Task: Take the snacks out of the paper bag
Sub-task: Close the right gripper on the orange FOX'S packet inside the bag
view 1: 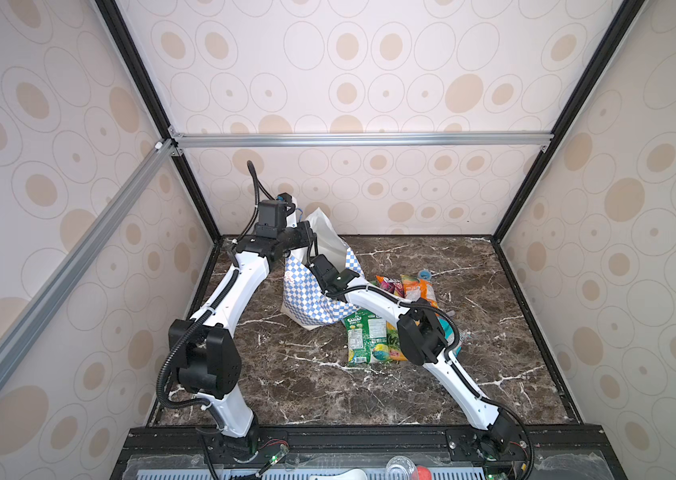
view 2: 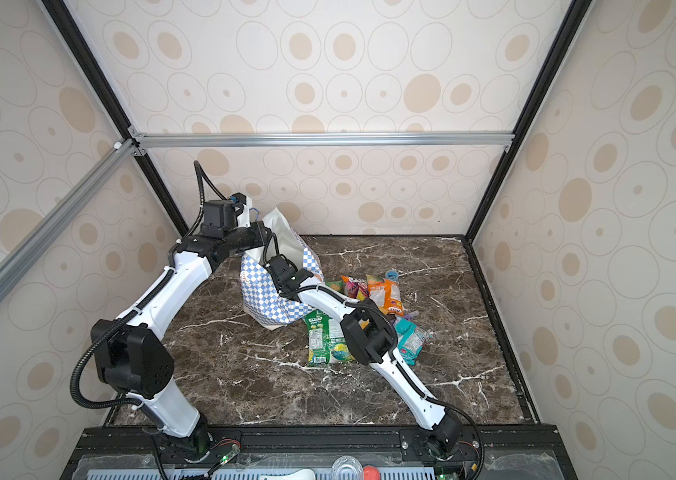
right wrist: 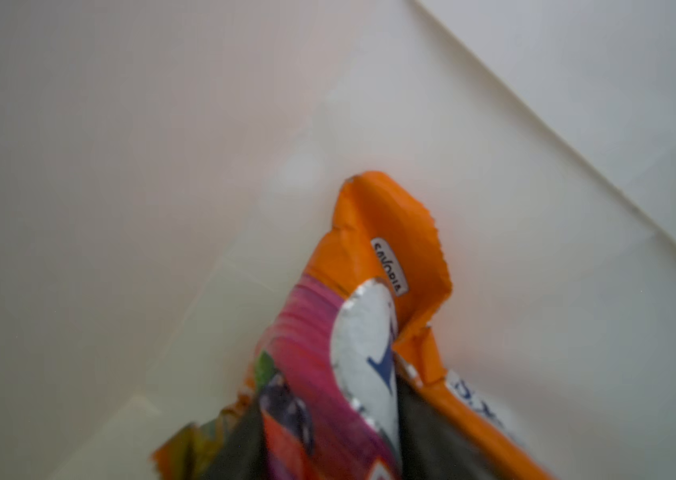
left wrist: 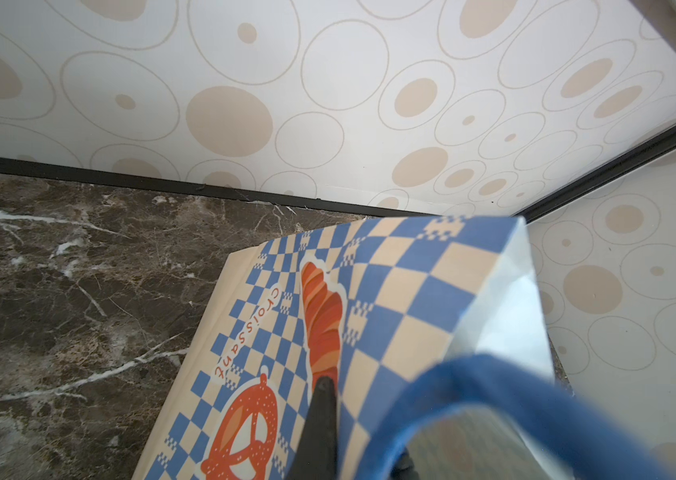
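Between the dark fingers (right wrist: 423,432) of the right gripper (right wrist: 330,399) an orange-and-pink packet (right wrist: 373,232) is seen bunched, its foil creased. The grip is judged to be still closing on it, though the picture is blurred. Only the pale inner wall of the paper bag (right wrist: 141,166) is seen around it, so this packet is taken to be inside the bag and not yet lifted clear.

Such a packet is expected to be light, crinkly and slippery, with contents that could be crushed. It is best taken by a crimped end seam, where the foil is flat and stiff, and not squeezed across the puffed middle.

The left gripper (view 1: 291,210) is clamped on the bag's upper edge beside the blue cord handle (left wrist: 494,386). One finger (left wrist: 321,415) is seen laid flat on the checkered face. The paper is judged thin and easily folded or torn, so the rim has to be held gently for the mouth to be kept open.

In both top views the bag is seen tilted toward the left arm, with the right arm reaching into its mouth. Just beside it, on the marble table (view 1: 286,374), other snacks are laid out — a green packet (view 1: 363,336), an orange packet (view 1: 419,289) and a teal packet (view 2: 411,340) among them.
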`<state>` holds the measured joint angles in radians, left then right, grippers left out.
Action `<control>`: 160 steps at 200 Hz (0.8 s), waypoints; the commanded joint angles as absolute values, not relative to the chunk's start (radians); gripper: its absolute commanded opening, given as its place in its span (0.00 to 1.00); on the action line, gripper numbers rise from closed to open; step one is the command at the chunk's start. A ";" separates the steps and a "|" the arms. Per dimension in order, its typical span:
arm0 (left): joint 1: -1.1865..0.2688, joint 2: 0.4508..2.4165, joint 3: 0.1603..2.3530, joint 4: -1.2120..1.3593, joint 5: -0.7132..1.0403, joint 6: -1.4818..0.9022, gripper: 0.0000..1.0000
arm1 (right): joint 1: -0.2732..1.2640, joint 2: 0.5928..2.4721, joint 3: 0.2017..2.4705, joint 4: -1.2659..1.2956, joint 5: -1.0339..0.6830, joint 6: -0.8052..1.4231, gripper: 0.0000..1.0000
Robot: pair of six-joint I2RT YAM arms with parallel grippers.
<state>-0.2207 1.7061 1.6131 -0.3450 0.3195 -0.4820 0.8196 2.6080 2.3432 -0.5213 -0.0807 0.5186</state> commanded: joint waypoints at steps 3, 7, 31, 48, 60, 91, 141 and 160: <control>-0.250 1.677 1.607 -0.335 0.339 -0.476 0.00 | 0.831 2.620 2.315 -0.601 -0.146 0.527 0.15; -0.250 1.680 1.609 -0.338 0.333 -0.472 0.00 | 0.831 2.609 2.320 -0.599 -0.148 0.524 0.11; -0.250 1.689 1.624 -0.366 0.285 -0.450 0.00 | 0.831 2.540 2.343 -0.595 -0.144 0.510 0.00; -0.249 1.695 1.629 -0.379 0.256 -0.435 0.00 | 0.831 2.496 2.355 -0.595 -0.129 0.498 0.00; -0.250 1.698 1.633 -0.389 0.237 -0.425 0.00 | 0.831 2.467 2.361 -0.597 -0.121 0.489 0.00; -0.250 1.706 1.647 -0.408 0.211 -0.405 0.00 | 0.831 2.416 2.370 -0.603 -0.105 0.481 0.00; -0.250 1.700 1.655 -0.430 0.170 -0.380 0.00 | 0.831 2.349 2.370 -0.603 -0.100 0.476 0.00; -0.250 1.699 1.652 -0.434 0.162 -0.377 0.00 | 0.831 2.335 2.374 -0.597 -0.104 0.468 0.00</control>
<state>-0.2424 1.6951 1.6424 -0.3614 0.1997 -0.4198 0.8173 2.4695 2.3428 -0.6701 -0.1081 0.4957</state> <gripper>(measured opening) 0.052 0.082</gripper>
